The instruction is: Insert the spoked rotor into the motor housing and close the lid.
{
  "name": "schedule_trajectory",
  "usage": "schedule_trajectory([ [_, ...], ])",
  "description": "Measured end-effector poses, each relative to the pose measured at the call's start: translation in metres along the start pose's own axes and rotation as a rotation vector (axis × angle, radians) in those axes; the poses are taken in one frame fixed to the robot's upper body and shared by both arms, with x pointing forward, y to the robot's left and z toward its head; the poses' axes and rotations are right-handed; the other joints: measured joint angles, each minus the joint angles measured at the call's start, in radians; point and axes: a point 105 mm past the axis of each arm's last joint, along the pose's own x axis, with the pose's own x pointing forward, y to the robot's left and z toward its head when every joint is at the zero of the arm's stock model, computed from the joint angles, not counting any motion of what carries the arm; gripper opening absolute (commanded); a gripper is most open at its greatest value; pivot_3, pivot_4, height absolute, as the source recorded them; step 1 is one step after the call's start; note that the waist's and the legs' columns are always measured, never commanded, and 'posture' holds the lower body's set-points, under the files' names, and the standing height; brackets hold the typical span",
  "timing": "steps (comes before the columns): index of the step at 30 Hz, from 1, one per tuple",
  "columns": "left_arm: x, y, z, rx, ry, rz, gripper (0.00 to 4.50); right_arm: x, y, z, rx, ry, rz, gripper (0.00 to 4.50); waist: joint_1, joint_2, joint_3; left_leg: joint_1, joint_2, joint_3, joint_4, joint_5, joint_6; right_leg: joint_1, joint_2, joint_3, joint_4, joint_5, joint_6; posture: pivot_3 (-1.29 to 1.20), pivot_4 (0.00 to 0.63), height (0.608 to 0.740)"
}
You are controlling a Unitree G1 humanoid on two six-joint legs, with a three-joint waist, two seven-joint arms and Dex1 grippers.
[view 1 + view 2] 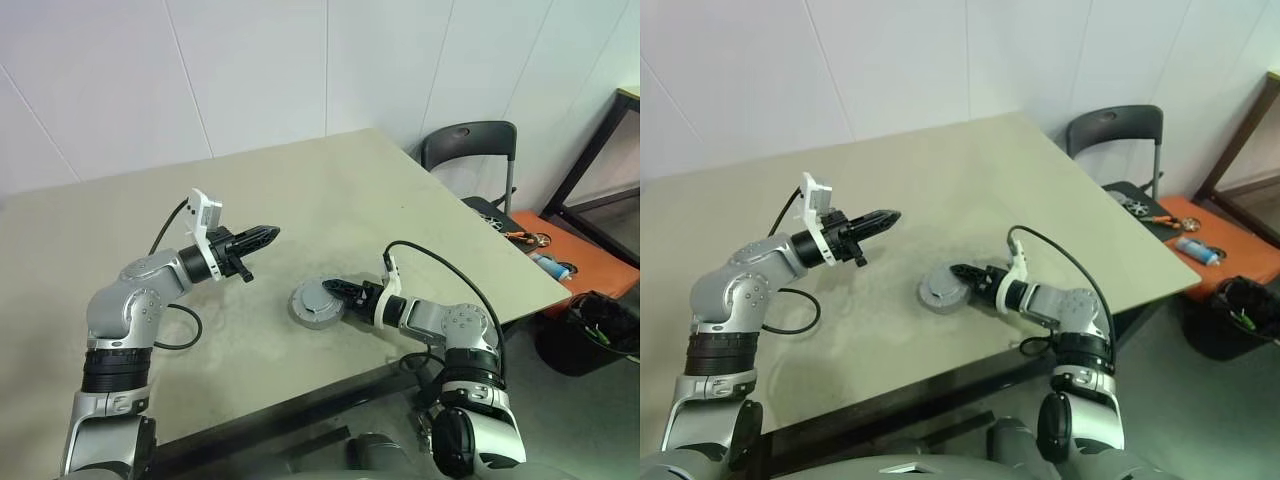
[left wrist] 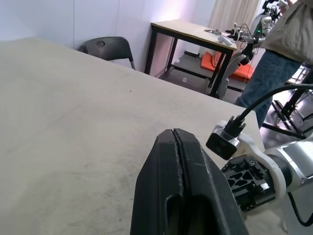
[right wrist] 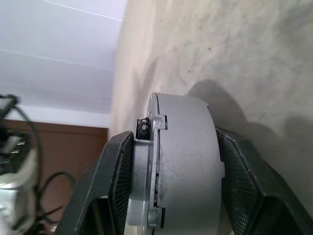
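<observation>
Fingers of the right gripper (image 3: pixel 171 181) pinch the motor housing (image 3: pixel 183 161) between them, presumably steadying its lid, while the left gripper (image 1: pixel 262 236), pressed shut, hovers apart.

No legible text or labels

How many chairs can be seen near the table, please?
1. A dark chair stands at the far right corner of the table, partly hidden behind its edge. Others may be hidden outside the views.
</observation>
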Motion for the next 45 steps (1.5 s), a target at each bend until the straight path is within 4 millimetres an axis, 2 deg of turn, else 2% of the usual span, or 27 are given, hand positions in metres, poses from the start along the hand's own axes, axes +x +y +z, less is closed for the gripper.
schedule_trajectory([
  [5, 0.0, 0.001, 0.0, 0.0, -0.001, 0.008, 0.0, 0.0, 0.01, 0.001, 0.018, -0.012, 0.053, 2.23, 0.002, 0.0, 0.0, -0.003, 0.0, 0.0, 0.0, 0.0, 0.0, -0.002, 0.0, 0.0, -0.001, 0.0, 0.0, 0.0, 0.0, 0.74],
  [17, -0.007, 0.007, -0.005, -0.012, 0.006, 0.019, 0.0, -0.001, 0.009, 0.004, -0.008, -0.021, 0.026, 2.12, 0.0, 0.001, 0.001, -0.004, 0.0, 0.001, 0.0, 0.0, 0.0, -0.003, -0.001, 0.0, -0.002, 0.0, 0.0, 0.0, 0.0, 0.74],
  [22, -0.028, 0.016, -0.013, -0.068, 0.015, 0.07, 0.0, 0.006, 0.02, 0.007, -0.02, -0.015, 0.043, 2.12, -0.02, 0.001, 0.001, -0.005, 0.0, 0.0, 0.0, 0.0, 0.0, -0.003, -0.001, 0.0, -0.001, 0.0, 0.0, 0.0, 0.0, 0.74],
  [26, -0.05, 0.023, -0.025, -0.169, 0.037, 0.113, 0.0, 0.017, 0.044, 0.017, -0.048, -0.026, 0.099, 2.12, -0.029, 0.002, 0.002, -0.005, 0.0, 0.0, 0.0, 0.0, 0.0, -0.004, 0.0, 0.0, -0.001, 0.0, 0.0, 0.0, 0.0, 0.74],
  [30, -0.07, 0.035, -0.028, -0.319, -0.058, 0.181, 0.0, 0.028, 0.063, 0.022, -0.059, -0.04, 0.158, 2.12, -0.032, 0.001, 0.002, -0.005, 0.0, 0.0, 0.0, 0.0, 0.0, -0.004, -0.001, 0.0, -0.001, 0.0, 0.0, 0.0, 0.0, 0.74],
  [33, -0.08, 0.045, -0.025, -0.381, -0.141, 0.243, 0.0, 0.032, 0.064, 0.018, -0.05, -0.027, 0.157, 2.12, -0.031, 0.001, 0.002, -0.005, -0.001, 0.0, 0.0, 0.0, 0.0, -0.004, -0.002, 0.0, -0.002, 0.0, 0.0, 0.0, 0.0, 0.74],
  [36, -0.08, 0.048, -0.029, -0.465, -0.219, 0.267, 0.0, 0.034, 0.061, 0.018, -0.037, -0.032, 0.151, 2.12, -0.03, 0.001, 0.001, -0.006, -0.002, 0.0, 0.0, 0.0, 0.0, -0.005, -0.003, 0.0, -0.002, 0.0, 0.0, 0.0, 0.0, 0.74],
  [42, -0.086, 0.065, -0.038, -0.635, -0.378, 0.366, 1.98, 0.042, 0.062, 0.023, -0.025, -0.056, 0.15, 2.12, -0.034, 0.0, 0.001, -0.013, -0.002, 0.001, 0.0, 0.002, -0.003, -0.014, -0.003, 0.002, 0.003, 0.001, 0.0, 0.0, 0.0, 0.74],
  [45, -0.085, 0.064, -0.045, -0.668, -0.388, 0.377, 3.02, 0.045, 0.067, 0.028, -0.033, -0.07, 0.159, 2.12, -0.037, 0.0, 0.001, -0.015, -0.002, 0.002, 0.0, 0.004, -0.008, -0.018, -0.003, 0.005, 0.006, 0.001, -0.001, 0.0, 0.0, 0.74],
])
